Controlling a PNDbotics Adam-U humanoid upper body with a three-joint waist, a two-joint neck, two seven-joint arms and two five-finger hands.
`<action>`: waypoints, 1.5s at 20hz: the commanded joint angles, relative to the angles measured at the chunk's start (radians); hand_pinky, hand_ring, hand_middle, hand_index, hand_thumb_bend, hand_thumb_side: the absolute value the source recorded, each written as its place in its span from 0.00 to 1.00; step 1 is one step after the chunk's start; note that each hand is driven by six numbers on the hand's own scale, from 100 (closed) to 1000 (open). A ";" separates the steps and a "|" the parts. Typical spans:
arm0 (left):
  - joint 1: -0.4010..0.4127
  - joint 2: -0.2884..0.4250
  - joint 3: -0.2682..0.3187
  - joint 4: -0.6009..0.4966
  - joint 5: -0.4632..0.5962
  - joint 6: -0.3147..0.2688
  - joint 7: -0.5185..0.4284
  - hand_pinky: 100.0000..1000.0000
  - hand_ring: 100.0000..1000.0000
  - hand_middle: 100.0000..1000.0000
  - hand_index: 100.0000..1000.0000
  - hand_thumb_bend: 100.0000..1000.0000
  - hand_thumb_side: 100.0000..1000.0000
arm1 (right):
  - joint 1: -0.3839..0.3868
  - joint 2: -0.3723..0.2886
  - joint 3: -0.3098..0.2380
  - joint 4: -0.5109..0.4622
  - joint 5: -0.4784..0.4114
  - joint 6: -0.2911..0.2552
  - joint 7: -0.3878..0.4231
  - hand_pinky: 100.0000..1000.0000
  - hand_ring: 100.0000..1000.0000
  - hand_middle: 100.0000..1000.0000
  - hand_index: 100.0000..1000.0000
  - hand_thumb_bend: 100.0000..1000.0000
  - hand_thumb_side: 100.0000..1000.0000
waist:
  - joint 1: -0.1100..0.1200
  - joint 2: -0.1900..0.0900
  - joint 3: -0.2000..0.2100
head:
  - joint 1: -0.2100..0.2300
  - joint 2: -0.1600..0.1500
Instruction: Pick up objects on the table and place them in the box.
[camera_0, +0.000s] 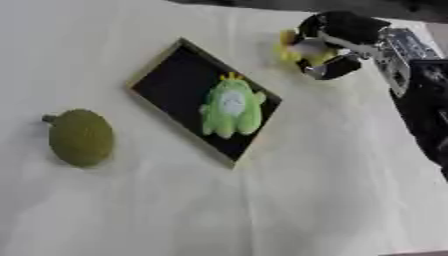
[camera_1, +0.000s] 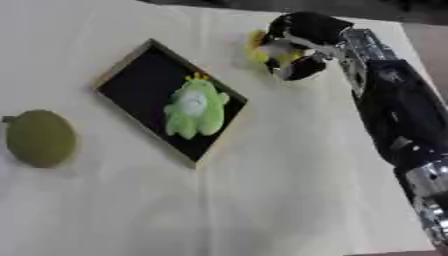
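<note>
A shallow black box (camera_0: 171, 82) with a tan rim lies askew at the middle of the table. Inside it rests a green plush toy (camera_0: 231, 108) with a white belly and a small yellow crown. At the far right my right hand (camera_0: 337, 42) has its fingers curled round a small yellow and white toy (camera_0: 302, 50), just beyond the box's right corner. A round olive-green fruit-like object (camera_0: 80, 137) with a short stem sits on the cloth to the left of the box. My left hand shows in neither view.
A cream cloth (camera_0: 262, 210) covers the table. My right forearm (camera_1: 398, 120) runs down the right side. A dark strip (camera_0: 289, 4) marks the table's far edge.
</note>
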 joint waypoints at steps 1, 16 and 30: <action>-0.013 0.013 0.004 -0.015 0.004 0.001 -0.002 0.70 0.78 0.73 0.78 0.00 0.62 | -0.016 -0.013 -0.004 -0.001 0.014 0.008 -0.042 0.79 0.77 0.54 0.67 0.00 0.40 | 0.004 -0.021 0.001 | -0.005 -0.014; -0.004 0.006 0.005 -0.015 0.006 0.010 -0.002 0.69 0.77 0.72 0.78 0.00 0.62 | -0.003 -0.033 0.001 -0.052 -0.161 -0.048 -0.052 0.80 0.75 0.50 0.63 0.00 0.16 | 0.012 -0.038 -0.012 | -0.004 0.006; -0.001 0.003 0.004 -0.015 0.012 0.012 -0.002 0.69 0.77 0.71 0.78 0.00 0.62 | -0.021 -0.020 0.081 -0.205 -0.443 -0.115 0.147 0.80 0.74 0.48 0.61 0.00 0.11 | 0.014 -0.064 -0.016 | -0.012 0.047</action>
